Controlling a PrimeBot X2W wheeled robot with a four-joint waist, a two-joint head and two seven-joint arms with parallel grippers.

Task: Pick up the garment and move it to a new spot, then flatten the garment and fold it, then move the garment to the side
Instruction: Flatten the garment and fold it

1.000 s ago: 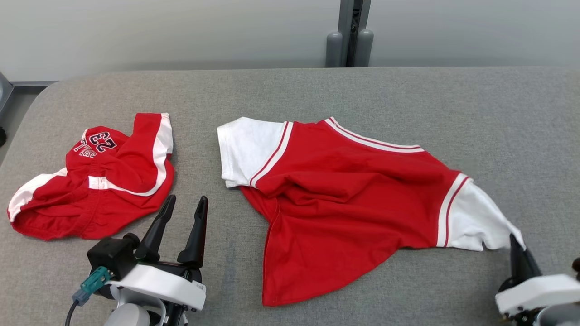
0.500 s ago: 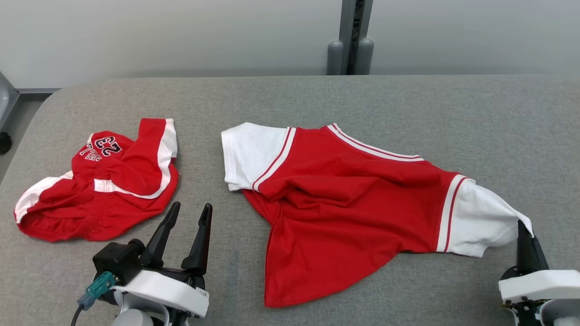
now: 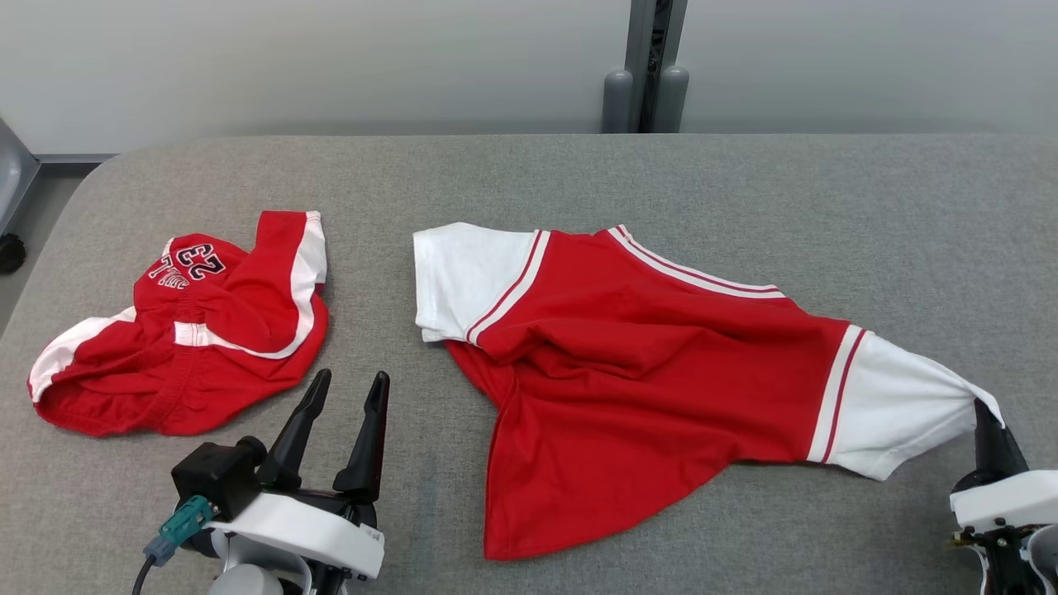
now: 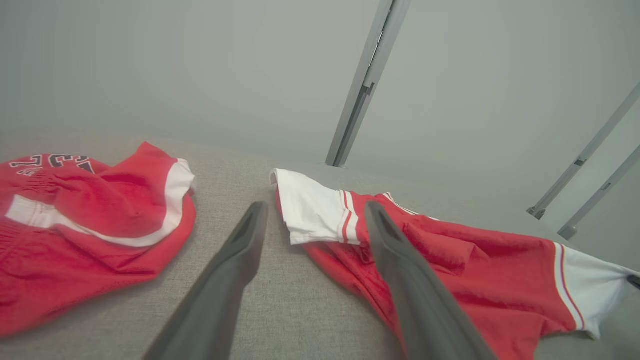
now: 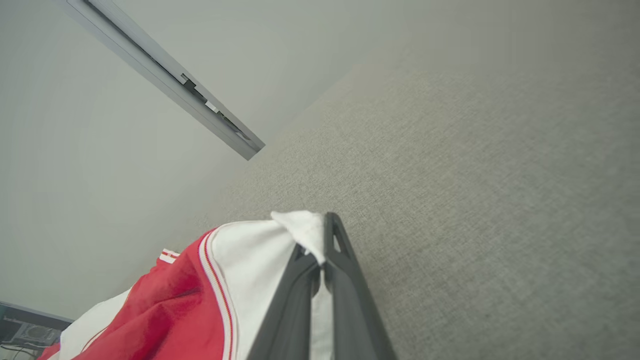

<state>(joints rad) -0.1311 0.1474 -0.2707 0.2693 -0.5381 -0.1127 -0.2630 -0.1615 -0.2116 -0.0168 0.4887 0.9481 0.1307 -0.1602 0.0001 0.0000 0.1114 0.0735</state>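
Head view: right gripper (image 3: 988,413) clamped on the white sleeve (image 3: 901,405) of the red shirt (image 3: 645,372), rumpled mid-table (image 3: 579,182). Left gripper (image 3: 350,378) spread, empty. Best pulled outward, low and slow, so wrinkles ease without dragging.

Soft, even light — blurred wrist foregrounds

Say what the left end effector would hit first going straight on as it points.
Can't be told for sure. The free white sleeve of the shirt shows between the open fingers of the left end effector in its wrist view, but height and tilt are unclear, so it might touch that or the table first, or pass over both.
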